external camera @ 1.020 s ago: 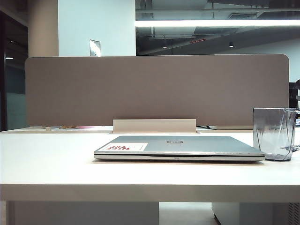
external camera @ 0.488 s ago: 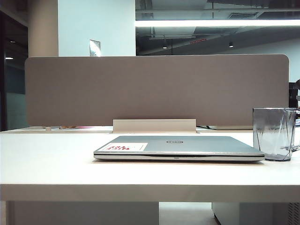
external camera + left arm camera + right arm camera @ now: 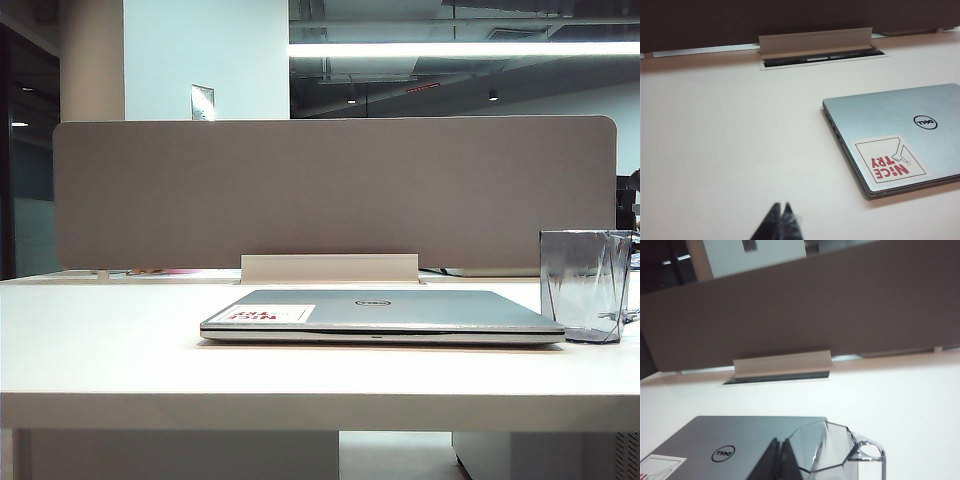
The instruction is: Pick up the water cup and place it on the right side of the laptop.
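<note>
Nothing's budged: water cup [image 3: 585,285] sits at the laptop's [image 3: 380,312] 3 o'clock, my left claw [image 3: 781,212] and right claw [image 3: 780,452] both pinched together, empty.

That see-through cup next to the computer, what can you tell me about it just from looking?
The water cup is a clear, grey-tinted tumbler that looks like plastic, with flat faceted sides and a slight taper toward the base. It stands upright on the white table, just off the right edge of the closed silver laptop. It appears empty. The right wrist view shows an angular rim and what may be a small handle. The shut right gripper is well back from it; they do not touch.
</note>
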